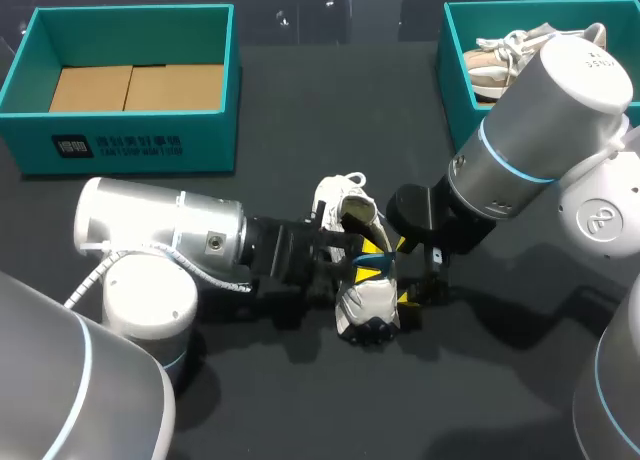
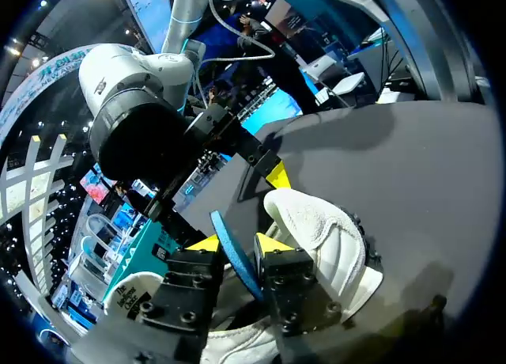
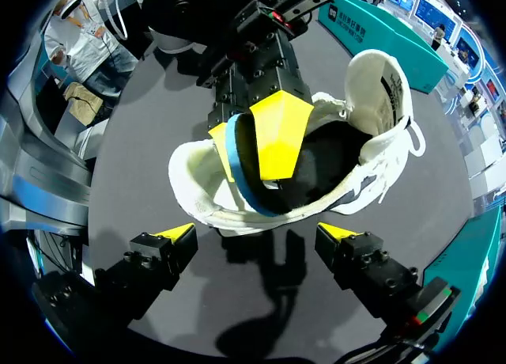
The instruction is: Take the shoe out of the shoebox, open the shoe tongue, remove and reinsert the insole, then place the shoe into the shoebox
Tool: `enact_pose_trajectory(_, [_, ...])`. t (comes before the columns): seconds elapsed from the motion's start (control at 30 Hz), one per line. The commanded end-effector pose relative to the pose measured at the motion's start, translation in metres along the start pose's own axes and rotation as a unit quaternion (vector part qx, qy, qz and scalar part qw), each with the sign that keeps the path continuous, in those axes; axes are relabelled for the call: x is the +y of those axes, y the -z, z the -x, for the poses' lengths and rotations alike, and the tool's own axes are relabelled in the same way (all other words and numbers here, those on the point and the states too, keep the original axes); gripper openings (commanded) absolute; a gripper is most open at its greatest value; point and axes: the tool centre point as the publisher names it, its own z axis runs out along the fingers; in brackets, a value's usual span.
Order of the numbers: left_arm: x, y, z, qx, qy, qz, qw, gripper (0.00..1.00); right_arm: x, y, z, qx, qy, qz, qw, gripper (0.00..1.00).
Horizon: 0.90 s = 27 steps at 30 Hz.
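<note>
The white shoe [image 1: 365, 302] lies at the middle of the desk [image 1: 300, 110]. The left fingers [image 2: 273, 244] are clenched on the blue insole [image 3: 239, 172] sticking out of its opening. The right fingers [image 3: 179, 234] hover just beside the shoe, spread apart.

Probably a robotics lab or demo stand: two silver-grey robot arms [image 1: 160, 230] are hanging over a black matte table [image 1: 300, 110], with teal cardboard shoeboxes [image 1: 130, 145] sitting on it.
</note>
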Motion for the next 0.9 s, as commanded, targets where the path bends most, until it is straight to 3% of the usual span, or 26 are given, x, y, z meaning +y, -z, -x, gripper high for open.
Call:
enact_pose_trajectory(0.03, [-0.004,0.006,0.001,0.011,0.005,-0.006,1.0,0.24,0.0,-0.001,-0.001,-0.002,0.0,0.0,1.0,1.0])
enact_pose_trajectory(0.4, [-0.01,0.009,-0.005,0.059,0.032,-0.026,0.997,0.25,0.0,-0.001,-0.001,-0.002,0.0,0.0,1.0,1.0])
enact_pose_trajectory(0.67, [-0.005,0.01,-0.012,0.096,0.02,-0.005,0.995,0.25,0.0,-0.001,-0.001,-0.002,0.0,0.0,1.0,1.0])
enact_pose_trajectory(0.9, [0.0,0.012,-0.021,0.16,0.005,0.002,0.987,0.24,0.0,-0.001,-0.001,-0.002,0.0,0.0,1.0,1.0])
